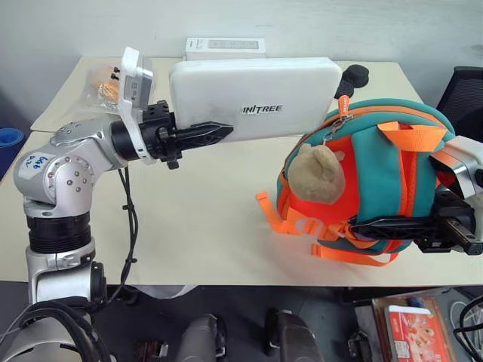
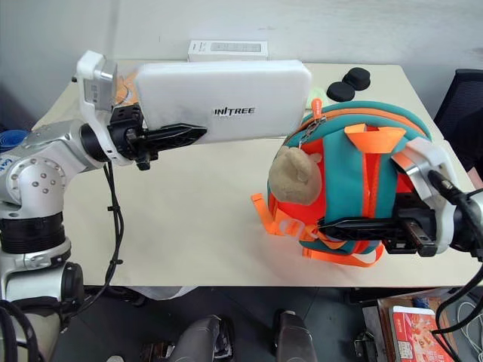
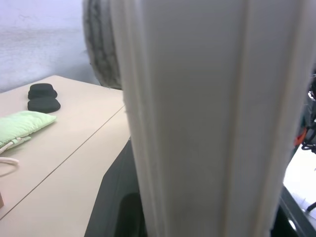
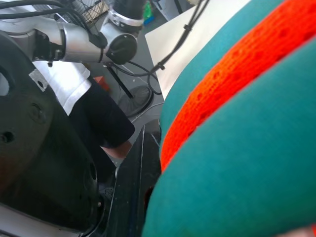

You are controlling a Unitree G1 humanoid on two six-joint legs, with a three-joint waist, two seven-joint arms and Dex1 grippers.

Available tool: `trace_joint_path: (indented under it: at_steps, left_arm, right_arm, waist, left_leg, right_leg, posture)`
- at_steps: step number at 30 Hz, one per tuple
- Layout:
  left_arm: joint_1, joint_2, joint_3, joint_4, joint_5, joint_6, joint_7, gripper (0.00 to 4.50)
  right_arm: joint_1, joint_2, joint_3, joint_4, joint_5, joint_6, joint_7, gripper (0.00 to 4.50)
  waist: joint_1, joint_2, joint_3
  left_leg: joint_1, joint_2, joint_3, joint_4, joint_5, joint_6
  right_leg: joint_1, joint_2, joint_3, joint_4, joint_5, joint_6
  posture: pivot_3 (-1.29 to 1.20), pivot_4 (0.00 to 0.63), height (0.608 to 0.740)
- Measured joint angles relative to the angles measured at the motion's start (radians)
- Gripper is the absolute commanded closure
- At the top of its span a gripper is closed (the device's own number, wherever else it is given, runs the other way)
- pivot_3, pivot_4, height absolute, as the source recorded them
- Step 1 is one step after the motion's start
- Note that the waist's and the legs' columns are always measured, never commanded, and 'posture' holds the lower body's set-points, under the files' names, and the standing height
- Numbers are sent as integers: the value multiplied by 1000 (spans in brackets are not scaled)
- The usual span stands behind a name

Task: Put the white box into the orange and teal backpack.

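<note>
A robotics lab or office workroom: a plain beige bench (image 1: 189, 249) against a bare wall, a black mesh office chair (image 1: 462, 94) beside it, loose cables (image 4: 148, 79) on the floor.

White box (image 1: 256, 98) is left of the backpack (image 1: 370, 181); right hand (image 1: 392, 226) half buried.

We list, beyond the left gripper at the far table (image 1: 226, 249) edge: one long white carton (image 1: 225, 47) with grey print; two black pads (image 2: 349, 83) side by side; a clear plastic bag with something orange inside; a light green pouch (image 3: 22, 126).
</note>
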Motion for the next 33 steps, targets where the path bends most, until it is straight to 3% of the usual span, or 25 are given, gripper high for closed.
trace_joint_path:
  at_steps: [5,11,25,29,33]
  left_arm:
    - [-13,16,-27,58,16,-33,-48,3086]
    - [-38,11,-158,138,133,-168,-132,3086]
    - [-104,-112,-400,190,334,-383,-297,3086]
    - [-171,-222,-456,296,415,-456,-293,3086]
    - [-208,-381,-502,387,516,-534,-184,3086]
  right_arm:
    - [39,-8,-13,6,-11,-6,16,4491]
    - [76,-17,-25,25,-26,-7,34,4491]
    - [159,-31,0,16,-118,-89,103,4491]
    - [165,-13,24,15,-148,-121,103,4491]
    - [148,13,53,-4,-146,-134,72,4491]
  waist:
    - [5,0,0]
    - [15,0,0]
    - [23,0,0]
    - [27,0,0]
    - [25,-1,0]
  left_leg:
    - [0,0,-1,1,0,0]
    - [0,-1,-1,1,0,1]
    - [-2,-1,-3,9,-3,4]
    - [-5,-1,-5,12,-4,5]
    - [-6,-3,-5,13,-6,8]
  right_leg:
    - [1,0,-1,0,0,0]
    - [1,0,-1,-1,0,0]
    - [2,-6,-3,0,0,0]
    - [2,-6,-6,1,0,0]
    - [2,-10,-6,0,1,2]
  posture:
    - [0,150,740]
    - [0,150,740]
    - [0,150,740]
    - [0,150,740]
    - [0,150,740]
